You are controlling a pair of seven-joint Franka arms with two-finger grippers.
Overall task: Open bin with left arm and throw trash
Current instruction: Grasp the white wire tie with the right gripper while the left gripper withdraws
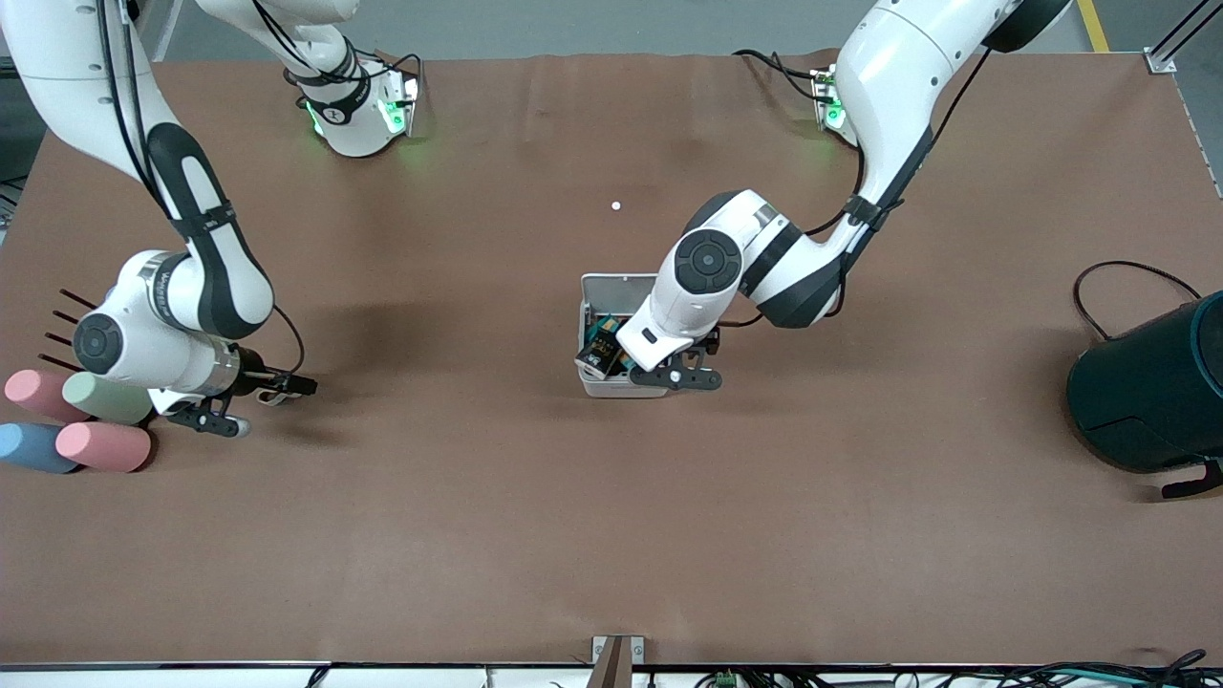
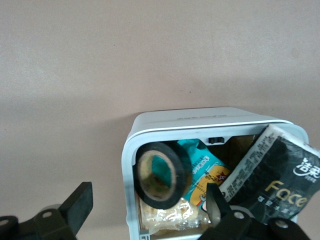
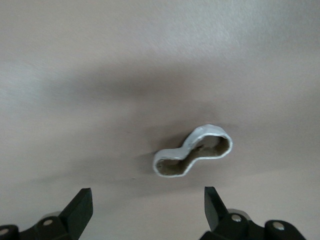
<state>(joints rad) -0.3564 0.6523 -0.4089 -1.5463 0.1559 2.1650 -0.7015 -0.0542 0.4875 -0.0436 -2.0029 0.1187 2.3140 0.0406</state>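
The white bin [image 1: 621,388] stands mid-table with its lid [image 1: 621,287] swung open. In the left wrist view the bin [image 2: 131,165] holds the black tape ring [image 2: 160,172], the black wrapper [image 2: 282,182] sticking out over its rim, and a teal packet. My left gripper [image 1: 645,352] is open just over the bin. It shows in the left wrist view [image 2: 148,207] with one finger outside the wall and one inside. My right gripper [image 1: 289,386] is open and low over the table at the right arm's end. In the right wrist view [image 3: 147,207] the pale figure-eight band loop [image 3: 194,151] lies just ahead of it.
Several pastel cylinders [image 1: 103,445] lie beside the right gripper at the right arm's end. A large dark teal container [image 1: 1151,382] with a black cable stands at the left arm's end. A tiny white speck [image 1: 615,205] lies farther from the front camera than the bin.
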